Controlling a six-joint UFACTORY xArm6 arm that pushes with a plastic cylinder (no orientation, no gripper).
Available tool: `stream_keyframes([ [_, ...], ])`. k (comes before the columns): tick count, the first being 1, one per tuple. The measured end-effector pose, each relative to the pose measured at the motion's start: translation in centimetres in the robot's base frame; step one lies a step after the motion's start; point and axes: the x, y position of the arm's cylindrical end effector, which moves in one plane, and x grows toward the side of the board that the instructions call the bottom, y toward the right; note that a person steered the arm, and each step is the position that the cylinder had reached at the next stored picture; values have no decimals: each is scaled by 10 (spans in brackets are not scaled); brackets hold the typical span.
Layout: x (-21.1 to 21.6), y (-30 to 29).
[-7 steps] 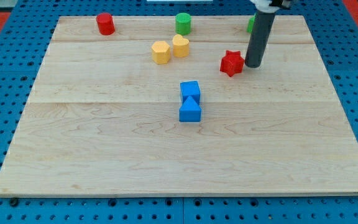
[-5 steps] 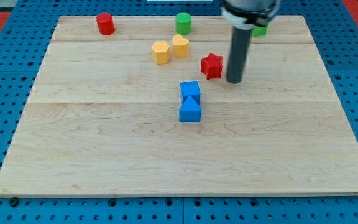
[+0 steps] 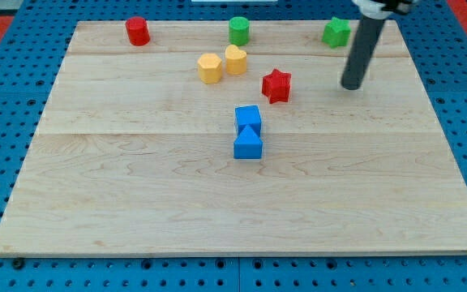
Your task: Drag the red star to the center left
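Note:
The red star (image 3: 276,85) lies on the wooden board (image 3: 136,186), a little above and right of the board's middle. My tip (image 3: 352,85) is to the star's right, well apart from it, at about the same height in the view. The rod rises from the tip toward the view's top right.
Two blue blocks, a cube (image 3: 248,118) and a triangle (image 3: 248,144), touch just below-left of the star. Two yellow blocks (image 3: 210,68) (image 3: 235,59) sit to its upper left. A red cylinder (image 3: 138,31), a green cylinder (image 3: 239,30) and a green block (image 3: 336,32) line the top edge.
My tip pushed the red star a short way left, then pulled away to the right. The star now rests alone. The other blocks have not moved.

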Motion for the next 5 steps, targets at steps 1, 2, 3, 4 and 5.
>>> stream_keyframes([
  [1,-1,-30],
  [2,11,-61],
  [3,35,-124],
  [4,21,-104],
  [5,-17,-80],
])
